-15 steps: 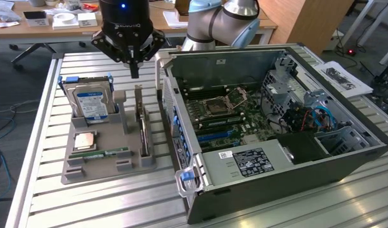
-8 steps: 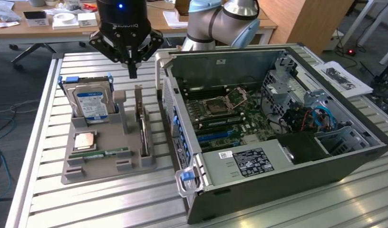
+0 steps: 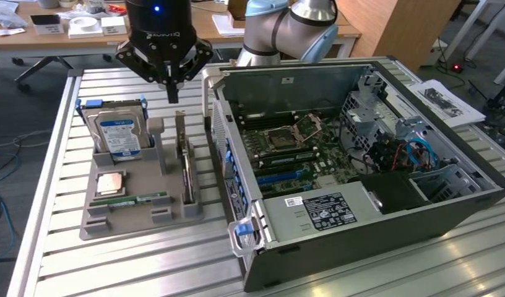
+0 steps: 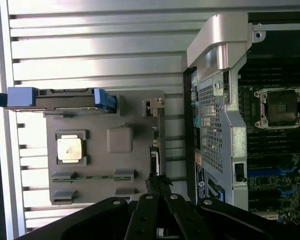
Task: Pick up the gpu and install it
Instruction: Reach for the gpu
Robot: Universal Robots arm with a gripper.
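Behind the workbench stood a wooden desk (image 3: 87, 34) with small boxes on it, and in front of it, there it was, the slatted metal table (image 3: 112, 266). In the exterior view my gripper (image 3: 171, 94) hung over the far end of a grey holder (image 3: 129, 223), fingers pressed together to a point and pinching nothing. Right under and just forward of them, the gpu (image 3: 187, 173) stood on its long edge in the holder's slot, on the side nearest the open computer case (image 3: 360, 247). On the exterior view's left of it, a hard drive (image 3: 118, 133) with a blue label stood upright. A square chip (image 3: 111, 184) and a memory stick (image 3: 141, 199) lay flat in front of the drive. The case lay on its side with its circuit board (image 3: 319, 154) exposed. My arm (image 3: 289, 28) rose behind it.

Over to the wrist view: table (image 4: 90, 50) slats ran across, and I looked straight down on the holder (image 4: 97, 130). My gripper (image 4: 159, 184) showed dark with its tips closed together, hovering over one end of the gpu (image 4: 156, 150) and clear of it. The card showed as a thin strip on edge, between the holder's middle and the case (image 4: 225, 125) wall. The hard drive (image 4: 65, 102), chip (image 4: 70, 148) and memory stick (image 4: 92, 176) sat in their places. Inside the case an empty processor socket (image 4: 282, 107) showed.
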